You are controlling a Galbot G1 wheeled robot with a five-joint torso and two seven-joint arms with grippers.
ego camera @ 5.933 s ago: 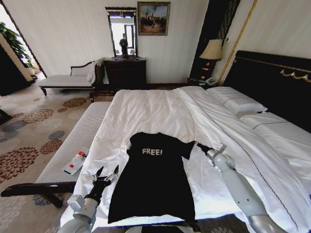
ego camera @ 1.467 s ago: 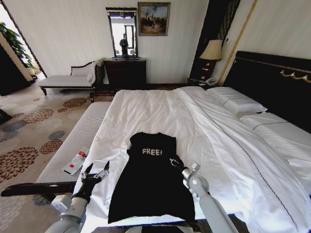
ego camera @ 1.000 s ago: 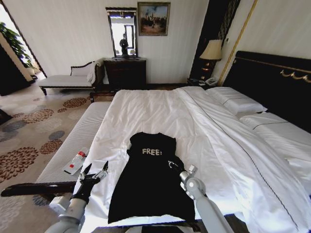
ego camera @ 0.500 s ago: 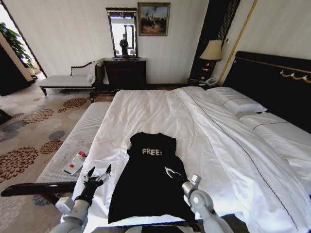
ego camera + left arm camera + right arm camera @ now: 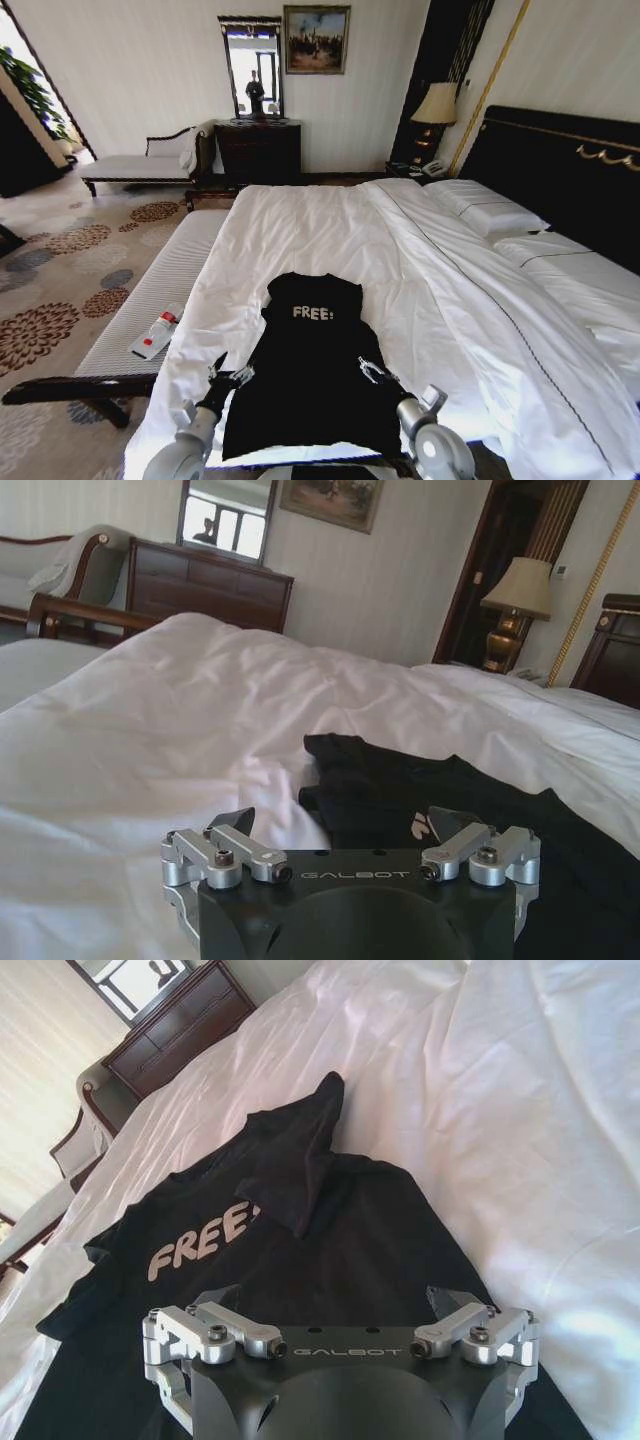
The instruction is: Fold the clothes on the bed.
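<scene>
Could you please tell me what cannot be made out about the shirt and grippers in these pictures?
- T-shirt hem, head view: cut off by the bed edge and arms.
- Left sleeve, left wrist view: too dark to tell folded or flat.
- Left gripper and right gripper undersides, wrist views: hidden behind the gripper bodies.

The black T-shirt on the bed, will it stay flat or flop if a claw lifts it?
The T-shirt would likely droop: its folded-over sleeve lies limp. Probably light, and it may drag the wrinkled sheet.
</scene>
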